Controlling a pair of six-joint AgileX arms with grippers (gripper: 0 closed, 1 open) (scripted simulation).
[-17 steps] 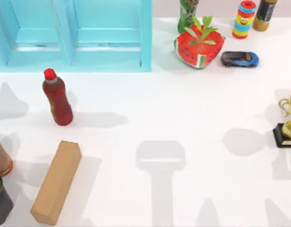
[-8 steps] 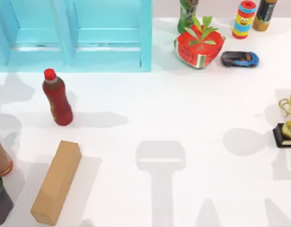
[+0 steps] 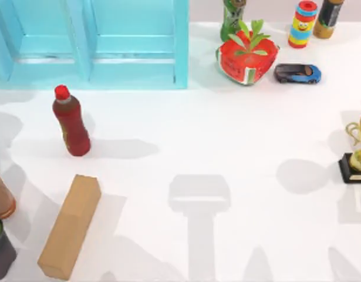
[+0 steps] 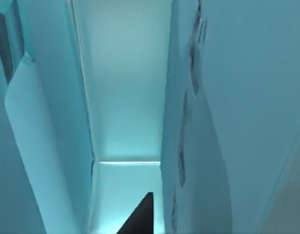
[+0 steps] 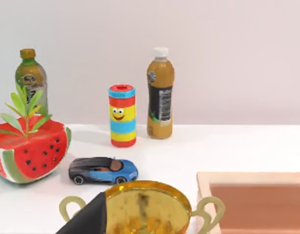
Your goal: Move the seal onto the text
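My left end effector (image 4: pixel 140 217), dark wedge cut off at edge, in front of blue shelf (image 4: pixel 125 97). Right end effector (image 5: pixel 89 219) just before gold trophy (image 5: pixel 145 207), toy car (image 5: pixel 103 169) beyond. Clenched or released, either one: can't tell. Seal's place: can't tell.

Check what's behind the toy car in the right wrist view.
Behind the toy car stand a striped smiley-face can and a brown bottle with a white cap, both upright on the table. The wall rises behind them. Nothing there is covered.
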